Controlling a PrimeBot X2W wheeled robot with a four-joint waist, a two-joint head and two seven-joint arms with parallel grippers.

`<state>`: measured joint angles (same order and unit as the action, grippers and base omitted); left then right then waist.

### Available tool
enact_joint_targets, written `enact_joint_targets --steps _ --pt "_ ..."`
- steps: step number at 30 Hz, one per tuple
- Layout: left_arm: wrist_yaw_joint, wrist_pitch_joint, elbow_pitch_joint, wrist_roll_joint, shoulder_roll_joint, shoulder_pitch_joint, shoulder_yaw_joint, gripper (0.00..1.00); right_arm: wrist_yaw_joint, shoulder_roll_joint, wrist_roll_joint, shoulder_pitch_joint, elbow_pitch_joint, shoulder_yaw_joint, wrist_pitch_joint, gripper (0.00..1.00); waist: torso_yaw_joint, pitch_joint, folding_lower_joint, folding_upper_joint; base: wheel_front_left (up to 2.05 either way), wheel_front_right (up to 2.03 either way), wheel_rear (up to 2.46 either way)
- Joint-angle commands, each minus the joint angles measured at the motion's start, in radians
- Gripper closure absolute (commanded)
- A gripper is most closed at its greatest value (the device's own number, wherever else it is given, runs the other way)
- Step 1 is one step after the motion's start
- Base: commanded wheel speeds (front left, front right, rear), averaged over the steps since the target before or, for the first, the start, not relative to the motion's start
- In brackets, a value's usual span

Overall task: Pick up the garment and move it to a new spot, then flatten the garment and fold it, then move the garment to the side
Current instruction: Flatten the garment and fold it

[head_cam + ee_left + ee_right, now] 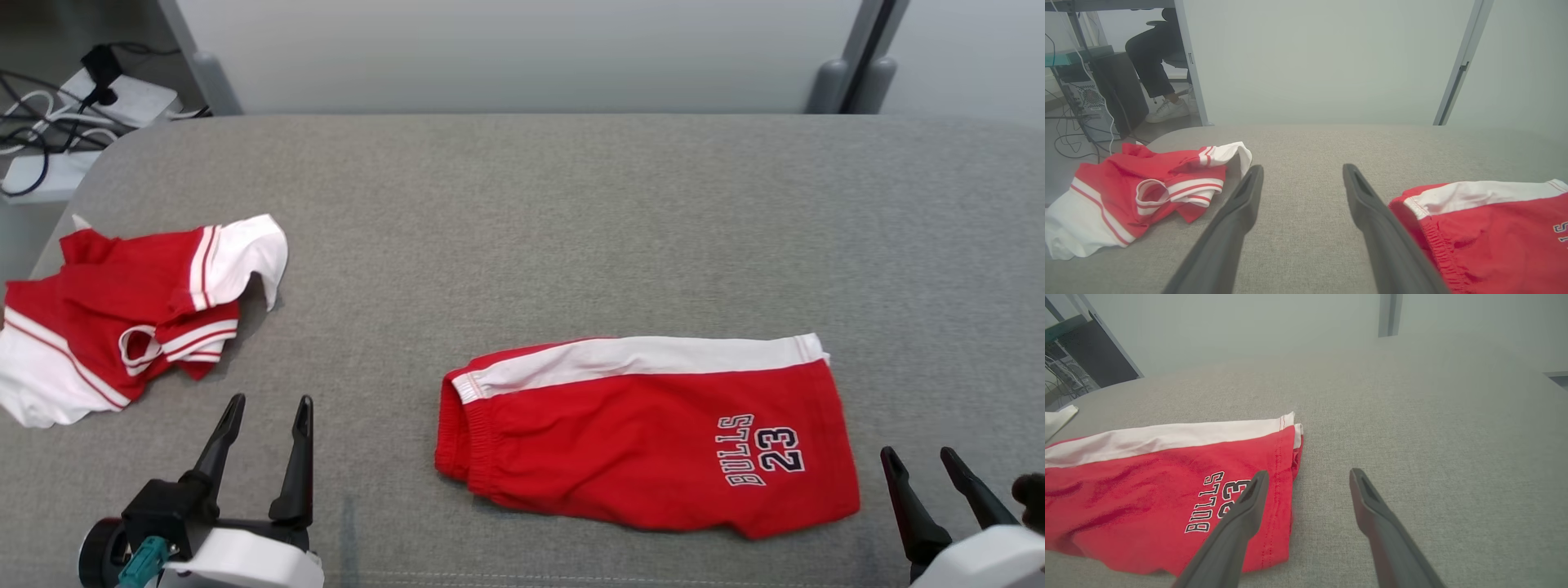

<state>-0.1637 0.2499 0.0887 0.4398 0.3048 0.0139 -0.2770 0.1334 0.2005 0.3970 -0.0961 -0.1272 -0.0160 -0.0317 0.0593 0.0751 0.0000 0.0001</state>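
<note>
Centre-front on grey surface [571,229]: red shorts [645,441], folded flat, white stripe along far edge, waistband toward left. Right jaws low, just beside hem end, spread wide, empty, fingers pointing away. Left jaws between shorts and crumpled red-white shirt [122,318], spread wide, empty. Shirt at surface's left edge.

Grey padded table [571,204], pale wall [522,49], floor cables [41,131]

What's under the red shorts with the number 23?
The red shorts lie flat on the grey table, which shows all around them. Anything directly beneath the cloth is covered and cannot be seen.
</note>
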Motion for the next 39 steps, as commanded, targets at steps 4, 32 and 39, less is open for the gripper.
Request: enact_joint_targets --steps 4,32,39 --pt "0.007 0.007 -0.011 -0.008 0.004 -0.094 0.024 0.0 -0.003 0.069 0.043 0.122 -0.097 0.055 0.093 0.0 0.057 0.046 0.0 -0.0001 0.0 0.0 0.0" --pt "0.049 0.012 0.027 -0.037 -0.048 -0.136 0.059 0.0 -0.003 0.164 0.246 0.357 -0.451 0.219 0.054 1.0 0.095 0.086 0.0 -0.0001 0.0 0.0 0.0" --pt "0.066 0.012 0.032 -0.049 -0.061 -0.141 0.076 0.0 -0.003 0.197 0.264 0.382 -0.476 0.208 0.024 1.0 0.077 0.093 0.0 -0.0001 0.0 0.0 0.0"
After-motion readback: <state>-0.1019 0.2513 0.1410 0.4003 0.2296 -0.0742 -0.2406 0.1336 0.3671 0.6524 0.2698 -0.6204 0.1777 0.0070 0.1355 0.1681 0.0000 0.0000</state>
